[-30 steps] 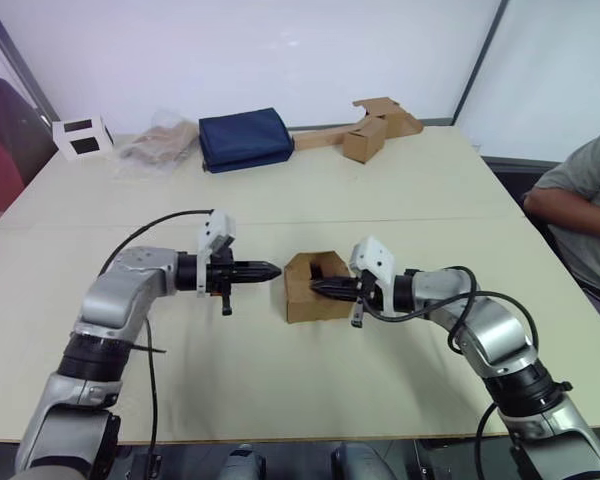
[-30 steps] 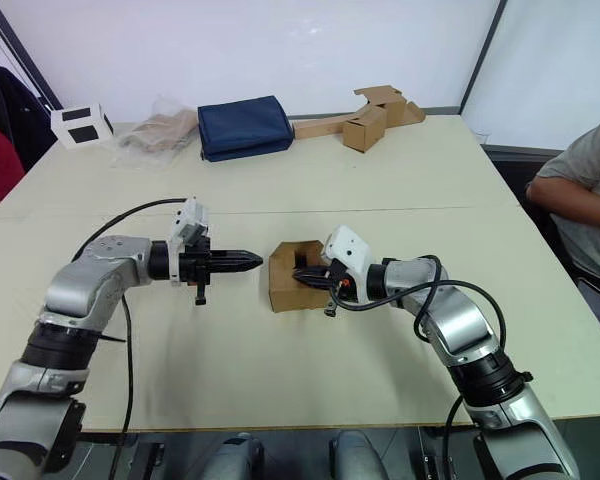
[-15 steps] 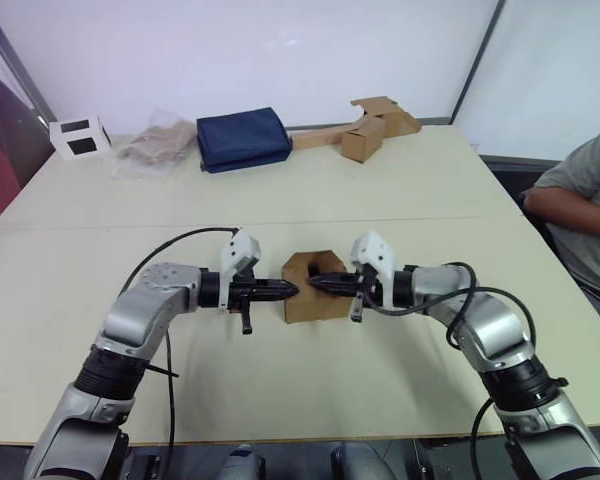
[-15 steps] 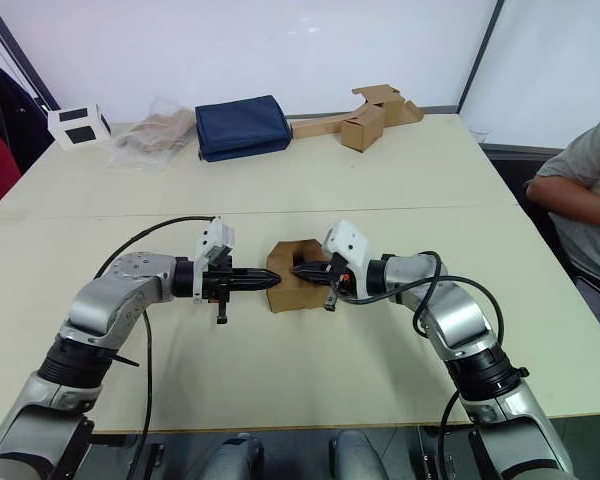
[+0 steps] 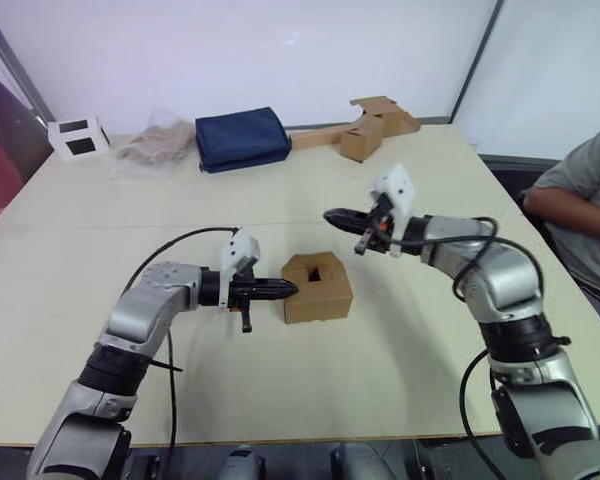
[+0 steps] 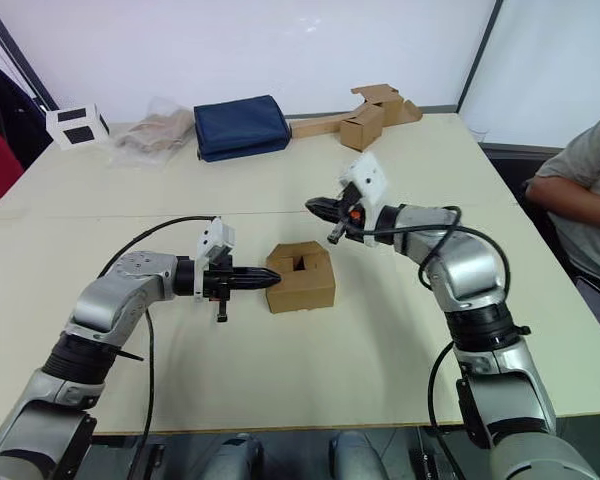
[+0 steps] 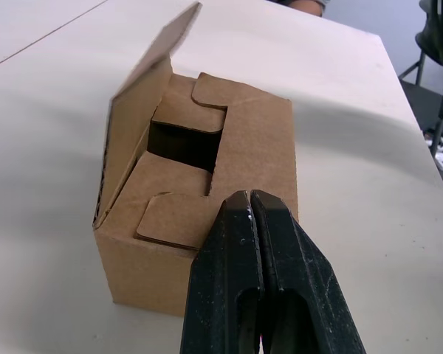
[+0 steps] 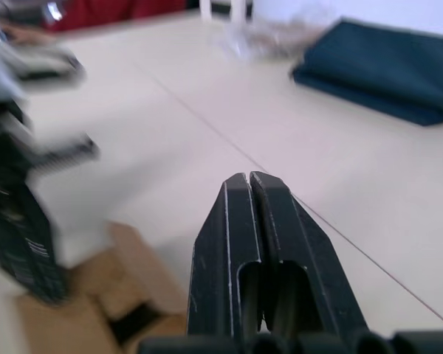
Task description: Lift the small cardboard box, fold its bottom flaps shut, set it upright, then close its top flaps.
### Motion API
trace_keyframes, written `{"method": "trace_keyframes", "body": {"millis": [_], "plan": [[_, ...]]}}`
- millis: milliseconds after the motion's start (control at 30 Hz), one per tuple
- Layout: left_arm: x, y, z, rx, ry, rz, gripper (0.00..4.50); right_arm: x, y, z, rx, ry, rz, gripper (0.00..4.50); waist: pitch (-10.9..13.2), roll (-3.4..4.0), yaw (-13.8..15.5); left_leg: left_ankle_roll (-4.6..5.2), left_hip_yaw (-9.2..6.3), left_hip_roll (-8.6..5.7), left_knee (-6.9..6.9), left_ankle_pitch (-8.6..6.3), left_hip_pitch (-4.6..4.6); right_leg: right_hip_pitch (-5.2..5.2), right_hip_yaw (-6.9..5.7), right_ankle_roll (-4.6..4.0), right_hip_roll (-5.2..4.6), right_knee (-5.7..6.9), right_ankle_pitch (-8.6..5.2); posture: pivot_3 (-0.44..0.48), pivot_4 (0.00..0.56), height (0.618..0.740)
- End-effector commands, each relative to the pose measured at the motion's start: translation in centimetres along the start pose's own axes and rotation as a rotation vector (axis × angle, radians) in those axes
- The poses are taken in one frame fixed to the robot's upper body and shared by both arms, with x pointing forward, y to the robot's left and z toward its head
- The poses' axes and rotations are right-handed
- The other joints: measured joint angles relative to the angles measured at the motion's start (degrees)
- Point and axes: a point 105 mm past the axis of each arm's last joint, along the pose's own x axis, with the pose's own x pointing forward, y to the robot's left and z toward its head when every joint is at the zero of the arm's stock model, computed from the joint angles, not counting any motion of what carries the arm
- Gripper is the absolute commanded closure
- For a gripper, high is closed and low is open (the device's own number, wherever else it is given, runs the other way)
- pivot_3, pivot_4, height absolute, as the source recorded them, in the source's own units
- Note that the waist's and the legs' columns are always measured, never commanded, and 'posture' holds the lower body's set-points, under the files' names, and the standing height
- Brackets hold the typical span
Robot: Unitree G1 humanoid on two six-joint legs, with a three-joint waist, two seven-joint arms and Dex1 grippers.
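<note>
At the upper left of the head view you have a white cube with black squares [image 5: 80,135] at the far edge of the table [image 5: 400,360], then a crumpled clear plastic bag [image 5: 158,143] and a folded navy cloth [image 5: 244,138] beside it.

Lower and left of centre, your left gripper [image 5: 288,290] lies level just above the table with its two black fingers pressed together, empty. Its tip is at the left side of the small cardboard box [image 5: 318,288]; whether it touches the cardboard, you cannot tell for certain.

The small cardboard box sits on the table at the centre of the frame. In the left wrist view its notched top flaps are folded in, leaving a dark square gap in the middle, and one side flap [image 7: 156,66] stands raised.

Right of centre and higher in the frame, your right gripper [image 5: 332,215] hangs in the air, clear of the box, fingers together and holding nothing.

At the upper right, a smaller cardboard cube on a long strip [image 5: 360,135] lies at the table's far edge. A person's arm [image 5: 570,205] shows at the right edge.
</note>
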Motion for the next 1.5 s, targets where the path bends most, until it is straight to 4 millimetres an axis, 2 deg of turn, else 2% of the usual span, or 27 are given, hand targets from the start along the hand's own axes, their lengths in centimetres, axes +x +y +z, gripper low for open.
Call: {"method": "trace_keyframes", "body": {"millis": [33,200,367,533,667,733,933,1033,1133,1233,1500], "plan": [[0.0,0.2,0.2,0.026,0.005,0.020,4.47,0.4,0.8,0.0,-0.095,-0.009,0.027,4.50,0.00,0.00,0.04,0.00,0.00,-0.01,0.00,0.00,-0.01,0.00,0.00,0.00,-0.02,-0.02,0.00,0.000,0.150,0.740],[-0.3,0.3,0.2,0.027,0.002,0.041,4.47,-0.1,2.4,-1.3,-0.076,0.021,0.111,4.50,0.00,0.00,0.02,0.00,-0.01,-0.01,0.06,0.00,-0.01,0.02,-0.01,0.01,-0.02,0.01,0.01,0.000,0.150,0.740],[-0.9,0.3,0.8,0.030,-0.011,0.057,4.47,-0.6,2.8,-1.6,-0.049,0.020,0.123,4.50,0.00,0.00,-0.01,0.00,-0.01,-0.01,0.05,0.00,0.00,0.02,0.00,0.01,-0.01,0.01,0.01,0.000,0.150,0.740],[-1.7,-0.1,3.8,0.037,-0.090,0.023,4.47,-0.8,2.9,-2.0,-0.033,0.026,0.107,4.50,0.01,-0.01,-0.02,0.00,-0.01,0.00,0.04,0.00,0.00,0.01,0.00,0.01,0.00,0.01,0.01,0.000,0.150,0.740],[-1.8,0.2,4.2,0.056,-0.077,0.027,4.47,-0.7,3.0,-2.0,-0.031,0.027,0.103,4.50,0.01,-0.01,0.04,0.00,-0.01,-0.01,0.05,0.00,-0.01,0.03,-0.01,0.01,-0.02,0.00,0.01,0.000,0.150,0.740],[-1.5,1.0,4.2,0.060,-0.079,0.061,4.47,-0.6,3.0,-2.0,-0.031,0.024,0.101,4.50,0.00,-0.01,0.00,0.00,-0.01,-0.01,0.05,0.00,0.00,0.03,-0.01,0.01,-0.01,0.00,0.01,0.000,0.150,0.740],[0.4,2.5,2.3,0.075,-0.036,0.091,4.47,-0.8,2.8,-1.1,-0.058,-0.030,0.075,4.50,0.01,-0.01,0.04,0.00,0.00,-0.02,0.05,0.00,0.00,0.03,-0.01,0.01,-0.01,-0.01,0.01,0.000,0.150,0.740],[1.1,2.6,1.4,0.089,-0.013,0.083,4.47,-1.6,3.6,0.2,-0.048,-0.116,0.101,4.50,0.01,-0.01,0.05,0.00,-0.01,-0.02,0.03,0.00,-0.01,0.01,-0.01,0.01,-0.01,-0.02,0.01,0.000,0.150,0.740],[1.3,2.5,1.5,0.083,-0.031,0.078,4.47,-2.6,4.4,0.4,-0.020,-0.143,0.127,4.50,0.00,-0.01,0.08,0.00,-0.01,-0.02,0.04,0.00,-0.01,0.03,-0.01,0.01,-0.02,-0.01,0.01,0.000,0.150,0.740],[1.3,2.6,1.7,0.068,-0.056,0.084,4.47,-3.3,5.0,0.1,-0.020,-0.130,0.140,4.50,0.00,-0.01,0.11,0.00,-0.01,-0.02,0.05,0.00,-0.01,0.05,-0.01,0.01,-0.02,-0.01,0.01,0.000,0.150,0.740],[1.3,3.0,2.8,0.049,-0.108,0.101,4.47,-3.2,6.5,-1.9,-0.015,-0.062,0.176,4.50,0.00,-0.01,0.05,0.00,-0.02,-0.01,0.04,0.00,0.01,0.04,-0.01,0.01,0.00,-0.01,0.01,0.000,0.150,0.740]]}}
